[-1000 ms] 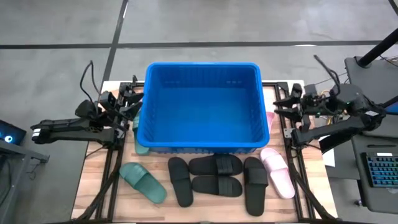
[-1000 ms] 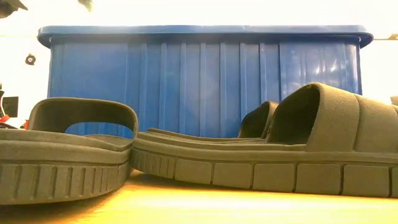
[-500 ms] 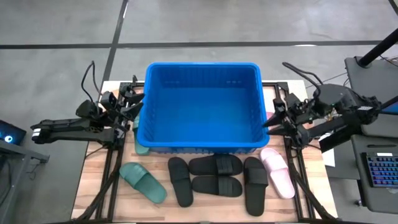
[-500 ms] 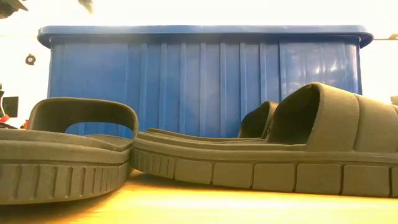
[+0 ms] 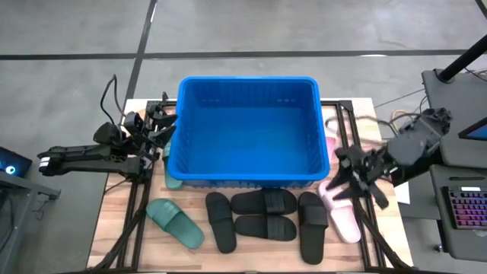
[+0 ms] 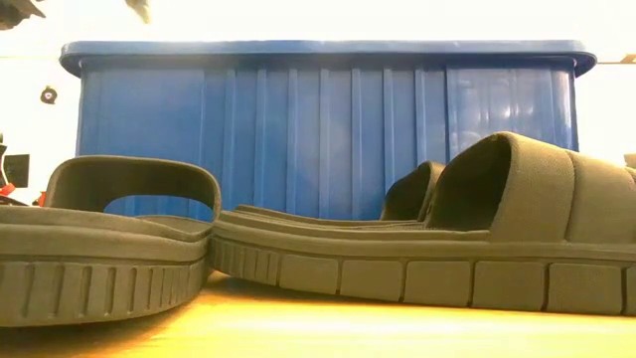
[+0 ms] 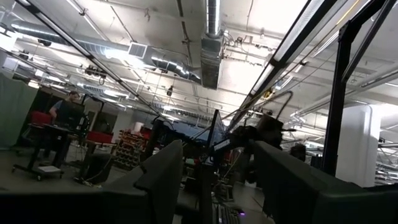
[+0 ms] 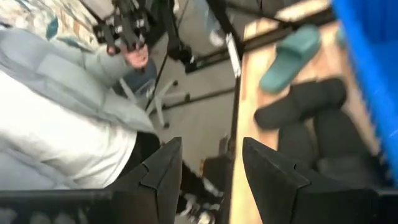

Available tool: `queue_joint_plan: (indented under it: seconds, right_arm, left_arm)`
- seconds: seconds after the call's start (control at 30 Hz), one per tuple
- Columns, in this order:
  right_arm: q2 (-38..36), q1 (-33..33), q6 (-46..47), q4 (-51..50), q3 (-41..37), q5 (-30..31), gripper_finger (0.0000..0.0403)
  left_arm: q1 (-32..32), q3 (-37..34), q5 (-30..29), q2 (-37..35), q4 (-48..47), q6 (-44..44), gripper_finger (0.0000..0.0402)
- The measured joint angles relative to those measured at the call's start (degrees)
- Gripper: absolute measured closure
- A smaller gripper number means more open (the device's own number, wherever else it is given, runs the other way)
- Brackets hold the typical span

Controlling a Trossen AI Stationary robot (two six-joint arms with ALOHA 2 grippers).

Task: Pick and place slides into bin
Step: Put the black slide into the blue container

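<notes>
The blue bin [image 5: 247,129] stands at the middle of the table. In front of it lie several black slides [image 5: 264,202], flat on their soles, with a green slide [image 5: 175,222] to their left and a pink slide [image 5: 344,217] to their right. A second green slide [image 5: 173,182] peeks out at the bin's near left corner, and a second pink one [image 5: 329,144] lies by its right wall. My right gripper [image 5: 338,183] hovers open over the near pink slide; its wrist view shows nothing between its fingers [image 8: 208,168]. My left gripper [image 5: 163,125] waits open beside the bin's left wall, pointing upward [image 7: 217,168].
Black frame rails [image 5: 358,205] run along the table's left and right sides. A keyboard [image 5: 466,213] sits off the table at the right. A person in a pale grey garment [image 8: 62,106] shows beyond the table's near edge in the right wrist view.
My right gripper has swung from beside the bin's right wall toward the table's near edge, turning as it went, and now hangs over the near pink slide. Its fingers have stayed open. The slides and the bin have not moved.
</notes>
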Motion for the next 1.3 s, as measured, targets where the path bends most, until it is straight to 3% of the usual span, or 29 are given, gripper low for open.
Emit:
queue_joint_plan:
  seconds: [0.23, 0.5, 1.03, 1.3]
  right_arm:
    - [5.39, 9.14, 9.59, -0.30, 0.00, 2.86, 0.0243]
    - [11.70, 14.58, 17.68, -1.94, 0.00, 2.86, 0.0243]
    - [24.63, 15.72, 24.01, -18.05, 0.00, 2.82, 0.0243]
    - [31.90, 15.69, 23.98, -19.19, -0.02, 2.84, 0.0243]
  left_arm:
    - [0.00, -0.02, -3.00, 1.42, -0.22, -0.02, 0.0217]
    - [0.02, -0.02, -4.41, 3.56, -0.13, -0.09, 0.0217]
    - [0.02, -0.09, -4.39, 4.64, 0.17, -0.11, 0.0217]
    - [0.01, -0.09, -4.35, 3.19, 0.17, -0.04, 0.0217]
